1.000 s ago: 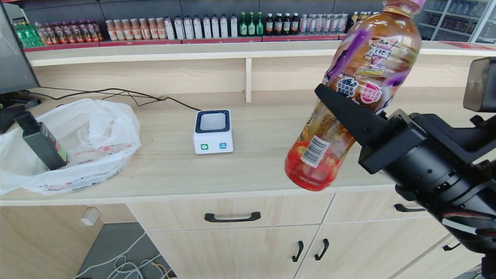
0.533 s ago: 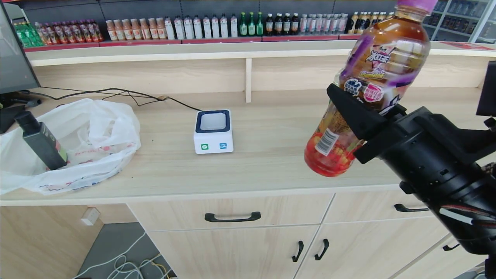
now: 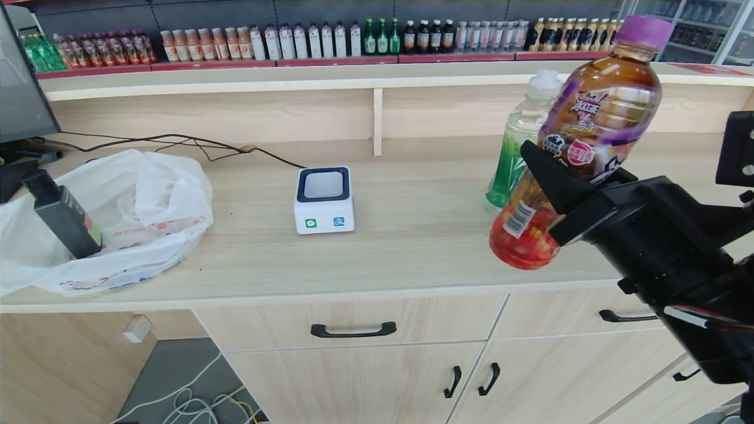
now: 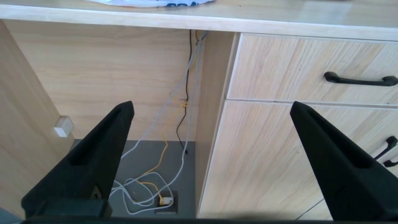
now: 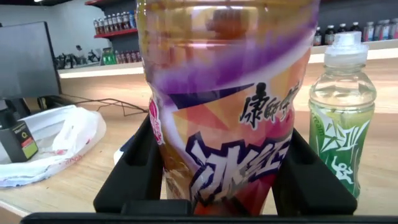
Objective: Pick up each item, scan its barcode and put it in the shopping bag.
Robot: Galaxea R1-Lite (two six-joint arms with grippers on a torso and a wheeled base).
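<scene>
My right gripper is shut on an amber tea bottle with a purple cap, held tilted above the right end of the counter, barcode facing left and down. In the right wrist view the tea bottle sits between the black fingers. A clear green-label bottle stands just behind it, also seen as the green-label bottle. The white scanner sits mid-counter. The white shopping bag lies at the left with a dark bottle in it. My left gripper is open, below the counter edge.
A monitor stands at the far left, with cables running to the scanner. A raised ledge backs the counter, and drink shelves lie beyond. Drawer handles are below the counter front.
My right gripper has carried the tea bottle rightward, lower and farther from the camera. That uncovered the green-label bottle behind it. Bag and scanner have not moved.
</scene>
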